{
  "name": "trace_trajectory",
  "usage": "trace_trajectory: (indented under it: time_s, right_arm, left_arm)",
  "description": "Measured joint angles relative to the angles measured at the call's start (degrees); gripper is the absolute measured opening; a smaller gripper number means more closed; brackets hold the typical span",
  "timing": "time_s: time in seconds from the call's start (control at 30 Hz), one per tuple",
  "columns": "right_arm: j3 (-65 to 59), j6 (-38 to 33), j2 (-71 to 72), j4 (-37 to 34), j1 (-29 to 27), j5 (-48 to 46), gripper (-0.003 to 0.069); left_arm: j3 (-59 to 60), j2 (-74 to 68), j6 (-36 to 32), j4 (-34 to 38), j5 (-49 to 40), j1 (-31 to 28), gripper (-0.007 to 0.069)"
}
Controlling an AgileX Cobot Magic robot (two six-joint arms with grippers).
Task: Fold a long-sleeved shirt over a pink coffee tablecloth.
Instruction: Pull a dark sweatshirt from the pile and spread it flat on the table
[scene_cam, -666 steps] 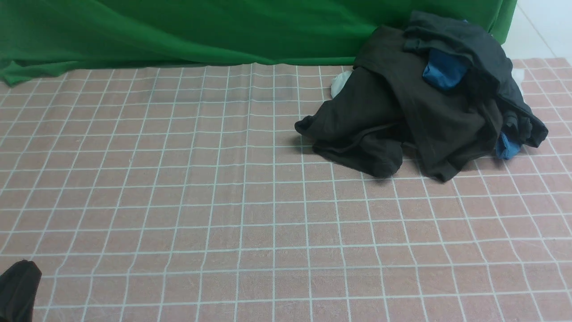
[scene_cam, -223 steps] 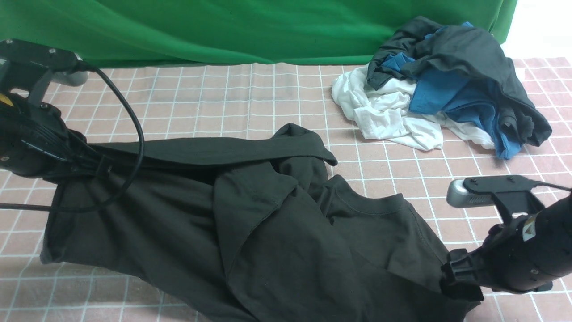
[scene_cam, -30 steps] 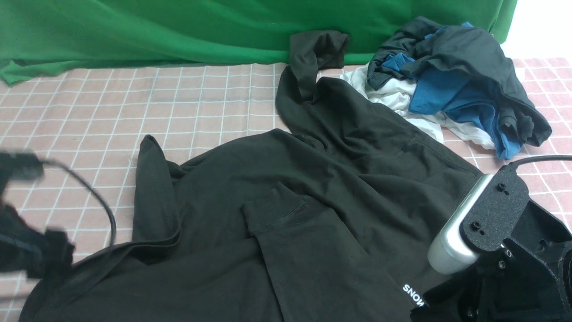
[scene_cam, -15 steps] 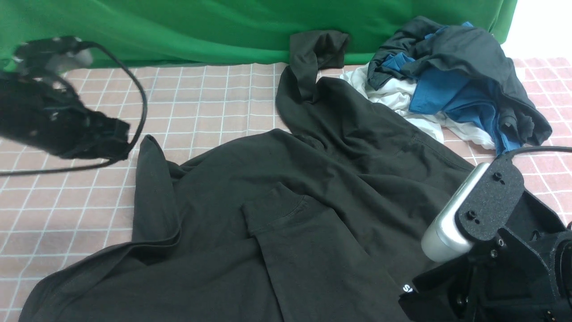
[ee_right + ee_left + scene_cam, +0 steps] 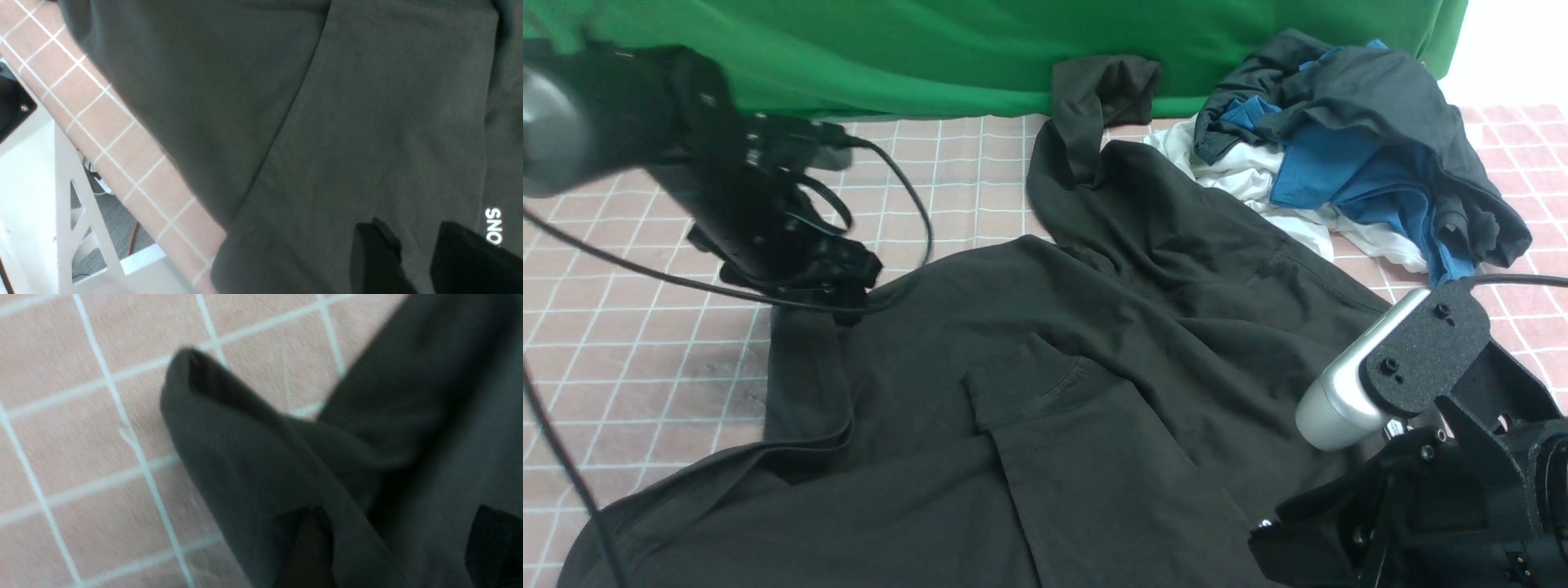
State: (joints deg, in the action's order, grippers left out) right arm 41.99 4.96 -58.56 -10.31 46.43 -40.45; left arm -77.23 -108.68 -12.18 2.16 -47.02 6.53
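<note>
The black long-sleeved shirt lies spread and rumpled on the pink coffee tablecloth, one sleeve reaching back to the green cloth. My left gripper is low over a raised fold at the shirt's left side. In the left wrist view its fingers stand wide apart, open, with the fold running between them. My right gripper sits at the near right over the folded-in sleeve. Its jaws show a narrow gap, flat cloth behind, beside white "SNO" lettering.
A pile of dark grey and blue clothes over a white garment lies at the back right. A green cloth hangs along the back. The right wrist view shows the tablecloth's near edge and a white frame below it.
My left arm swung from the near left up to the back left, then in over the shirt's left fold. The right arm moved a good way too. The shirt, at first bunched on the pile at the back right, now lies spread across the middle.
</note>
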Motion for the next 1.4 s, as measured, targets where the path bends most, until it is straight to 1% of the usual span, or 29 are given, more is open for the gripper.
trace_trajectory:
  time_s: [0.1, 0.13, 0.2, 0.3, 0.33, 0.37, 0.4, 0.43, 0.53, 0.6, 0.63, 0.67, 0.7, 0.73, 0.77, 0.83, 0.97, 1.07, 1.23, 1.33, 1.4]
  right_arm:
    - [0.00, 0.09, 0.00, 0.00, 0.00, 0.20, 0.0236]
    - [0.00, 0.09, 0.00, 0.00, 0.00, 0.20, 0.0236]
    - [0.00, 0.23, 0.00, 0.00, 0.00, 0.24, 0.0236]
    - [0.00, 0.28, 0.00, 0.00, 0.00, 0.33, 0.0236]
    - [0.00, 0.28, 0.00, 0.00, 0.00, 0.33, 0.0236]
    - [0.00, 0.28, 0.00, 0.00, 0.00, 0.37, 0.0236]
    - [0.00, 0.28, 0.00, 0.00, 0.00, 0.37, 0.0236]
    - [0.00, 0.28, 0.00, 0.00, 0.00, 0.39, 0.0236]
    - [0.00, 0.28, 0.00, 0.00, 0.00, 0.39, 0.0236]
    - [0.00, 0.28, 0.00, 0.00, 0.00, 0.51, 0.0236]
    - [0.00, 0.28, 0.00, 0.00, 0.00, 0.52, 0.0236]
    - [0.00, 0.28, 0.00, 0.00, 0.00, 0.58, 0.0236]
    - [0.00, 0.28, 0.00, 0.00, 0.00, 0.64, 0.0236]
    - [0.00, 0.28, 0.00, 0.00, 0.00, 1.04, 0.0236]
    - [0.00, 0.28, 0.00, 0.00, 0.00, 1.39, 0.0236]
    - [0.00, 0.20, 0.00, 0.00, 0.00, 1.97, 0.0236]
    - [0.00, 0.14, 0.00, 0.00, 0.00, 3.54, 0.0236]
    - [0.00, 0.06, 0.00, 0.00, 0.00, 3.91, 0.0236]
    - [0.00, 0.00, -0.37, 0.00, 0.00, 3.96, 0.0236]
    - [0.00, -0.33, -0.51, 0.00, 0.00, 3.96, 0.0236]
    - [0.00, -1.03, -0.51, 0.00, 0.00, 4.25, 0.0236]
  left_arm:
    - [-0.67, -1.45, 3.91, -4.55, 2.57, 0.93, 0.0504]
    - [-0.67, -1.65, 4.21, -4.82, 2.64, 0.93, 0.0503]
    - [-0.69, -2.77, 7.17, -7.70, 3.26, 0.80, 0.0494]
    - [-0.69, -4.52, 8.55, -10.57, 3.26, 0.80, 0.0454]
    - [-0.69, -4.61, 8.61, -10.69, 3.26, 0.80, 0.0451]
    - [-0.69, -5.45, 9.28, -10.94, 3.26, 0.80, 0.0421]
    - [-0.69, -5.45, 9.28, -10.93, 3.26, 0.80, 0.0421]
    - [-0.69, -5.99, 9.38, -11.21, 3.14, 0.80, 0.0388]
    - [-0.69, -6.16, 9.48, -12.46, 2.87, 0.80, 0.0323]
    - [-0.69, -5.75, 9.49, -13.46, 2.16, 0.80, 0.0232]
    - [-0.69, -5.75, 9.31, -13.57, 2.06, 0.80, 0.0232]
    - [-0.69, -4.98, 8.59, -14.48, 1.58, 0.80, 0.0162]
    - [-0.69, -4.74, 8.38, -14.72, 1.51, 0.80, 0.0145]
    - [-0.69, -3.35, 7.33, -15.90, 1.51, 0.80, 0.0071]
    - [-0.69, -2.65, 7.05, -16.90, 1.51, 0.80, 0.0051]
    - [-0.82, -1.16, 6.40, -18.81, 1.56, 0.80, 0.0034]
    - [-3.04, 1.24, 4.41, -24.34, 1.51, 0.39, 0.0032]
    - [-5.69, 2.03, 1.95, -26.30, 1.98, -1.06, 0.0032]
    - [-7.10, 2.26, -2.95, -26.10, 4.04, -5.44, 0.0032]
    - [-7.10, 2.01, -3.57, -24.50, 5.13, -7.15, 0.0032]
    - [-7.14, 0.87, -5.42, -22.20, 7.53, -9.51, 0.0037]
